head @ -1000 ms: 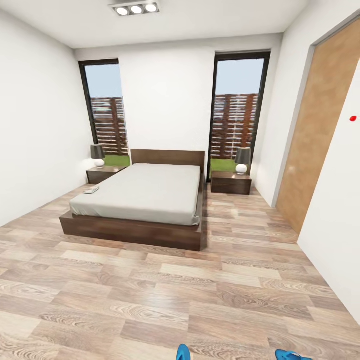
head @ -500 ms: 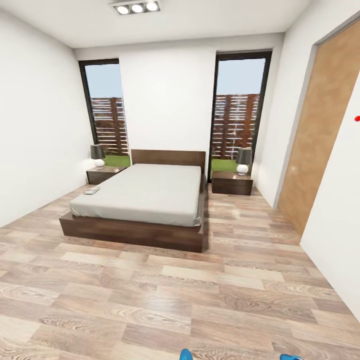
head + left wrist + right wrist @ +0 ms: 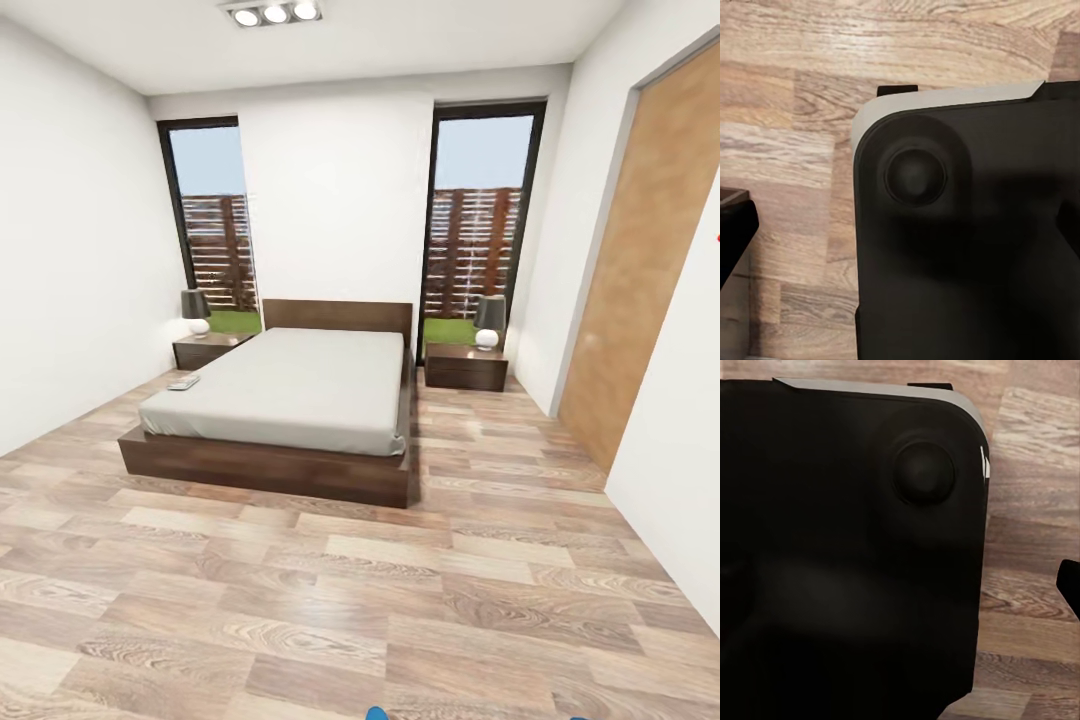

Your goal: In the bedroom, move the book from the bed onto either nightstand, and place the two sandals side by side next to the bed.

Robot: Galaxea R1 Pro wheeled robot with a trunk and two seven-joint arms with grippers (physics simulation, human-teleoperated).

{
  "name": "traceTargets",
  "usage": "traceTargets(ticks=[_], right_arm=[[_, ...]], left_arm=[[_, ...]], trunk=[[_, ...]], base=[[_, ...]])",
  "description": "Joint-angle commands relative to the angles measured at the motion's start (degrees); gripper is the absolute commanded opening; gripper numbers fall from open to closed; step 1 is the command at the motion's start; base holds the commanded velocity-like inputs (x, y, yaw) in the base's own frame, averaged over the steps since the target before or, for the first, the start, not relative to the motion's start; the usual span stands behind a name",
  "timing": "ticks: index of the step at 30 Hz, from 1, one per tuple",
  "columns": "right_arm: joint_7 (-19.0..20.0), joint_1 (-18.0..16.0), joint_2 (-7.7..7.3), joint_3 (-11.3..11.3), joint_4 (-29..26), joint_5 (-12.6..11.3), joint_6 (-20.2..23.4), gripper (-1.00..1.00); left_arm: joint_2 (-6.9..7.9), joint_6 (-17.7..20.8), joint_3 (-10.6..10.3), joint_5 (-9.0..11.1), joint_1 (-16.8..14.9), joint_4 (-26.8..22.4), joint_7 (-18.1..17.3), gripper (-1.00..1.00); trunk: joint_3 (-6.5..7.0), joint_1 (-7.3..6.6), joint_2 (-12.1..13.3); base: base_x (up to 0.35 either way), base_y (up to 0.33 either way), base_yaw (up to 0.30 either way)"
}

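- The bedroom (image 3: 330, 590) has white walls, a wood plank floor and 2 tall dark-framed windows (image 3: 478, 230).
- The bed (image 3: 285, 395) stands against the far wall, between 2 nightstands: the left nightstand (image 3: 205, 349) and the right nightstand (image 3: 465, 366), each carrying a lamp (image 3: 488, 320).
- The book (image 3: 183, 381) lies on the mattress at its left edge.
- The tips of 2 blue sandals show on the floor, well apart from the bed.
- Each wrist view looks past a dark robot housing (image 3: 967, 240) to the floor; whether either gripper is released or clenched, I cannot tell.

No readable text anywhere

The book (image 3: 183, 381) on the bed (image 3: 290, 390) is too small and distant for any cover lettering to be made out.
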Motion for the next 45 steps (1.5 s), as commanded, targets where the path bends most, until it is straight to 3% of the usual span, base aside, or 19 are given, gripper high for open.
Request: traceTargets(ticks=[1,21,45], right_arm=[[0.1,0.0,0.0,0.0,0.0,0.0,-0.2,1.0],[0.1,0.0,0.0,0.0,0.0,0.0,-0.2,1.0],[0.1,0.0,0.0,0.0,0.0,0.0,-0.2,1.0]], left_arm=[[0.0,-0.2,-0.1,-0.1,0.0,0.0,0.1,1.0],[0.0,-0.2,-0.1,-0.1,0.0,0.0,0.1,1.0],[0.0,-0.2,-0.1,-0.1,0.0,0.0,0.1,1.0]], trunk=[[-0.04,0.0,0.0],[-0.04,0.0,0.0],[-0.04,0.0,0.0]], base=[[0.014,0.01,-0.016],[0.004,0.002,-0.159],[0.0,0.0,-0.024]])
